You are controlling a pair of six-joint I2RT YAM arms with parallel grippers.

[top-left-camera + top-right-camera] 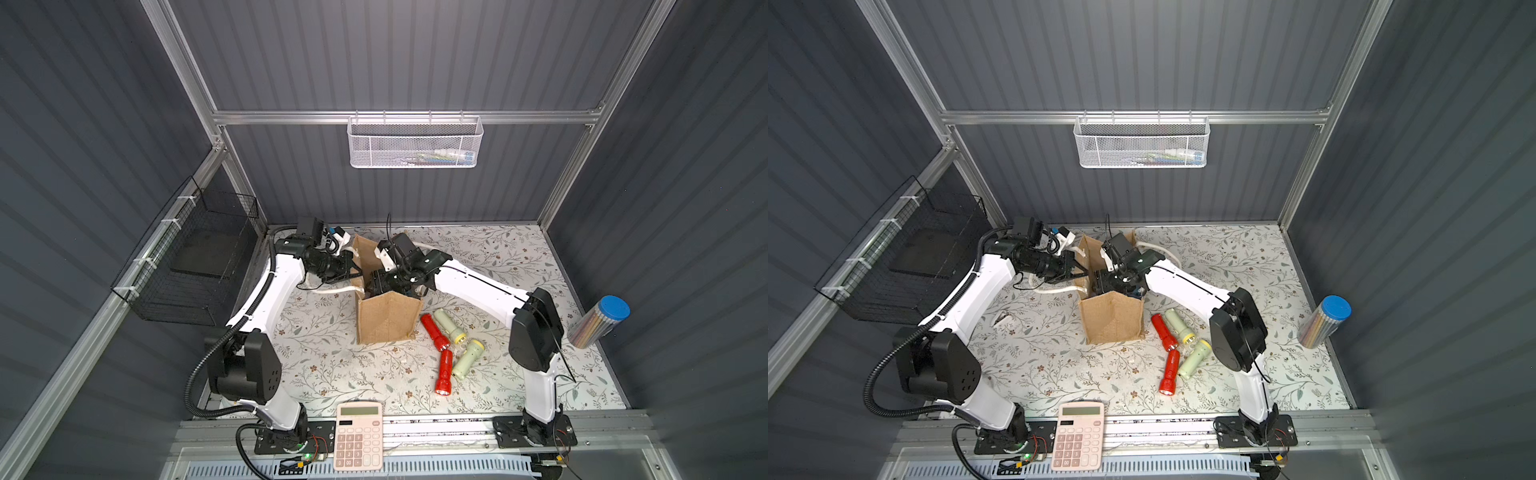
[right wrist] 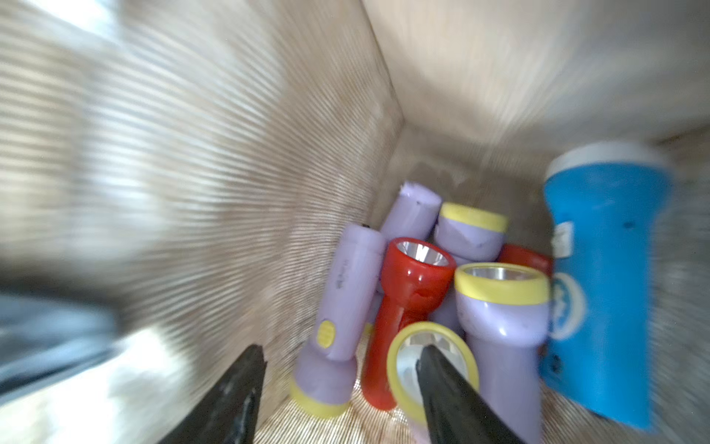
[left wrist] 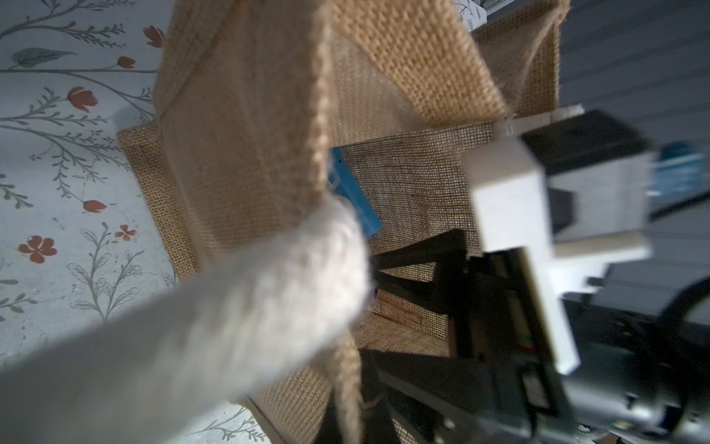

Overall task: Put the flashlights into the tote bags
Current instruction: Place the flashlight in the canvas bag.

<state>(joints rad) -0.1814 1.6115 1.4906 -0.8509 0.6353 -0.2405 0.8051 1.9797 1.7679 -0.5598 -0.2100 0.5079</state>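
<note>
The tan jute tote bag (image 1: 386,320) (image 1: 1113,318) stands upright mid-table. My left gripper (image 1: 353,274) is shut on its left rim, beside the white rope handle (image 3: 230,307). Reaching down into the bag's mouth, my right gripper (image 1: 376,286) (image 2: 342,388) is open, and nothing sits between its fingers (image 2: 246,384). Inside the bag lie several flashlights: lilac ones (image 2: 345,292), two red ones (image 2: 407,292) and a blue one (image 2: 603,276) (image 3: 353,196). Right of the bag, two red flashlights (image 1: 435,331) (image 1: 444,372) and two pale green ones (image 1: 449,326) (image 1: 467,359) lie on the table.
A pink calculator (image 1: 359,435) lies at the front edge. A blue-capped tube of pencils (image 1: 598,322) leans at the right wall. A white mesh basket (image 1: 413,143) hangs on the back rail and a black wire basket (image 1: 195,270) on the left wall.
</note>
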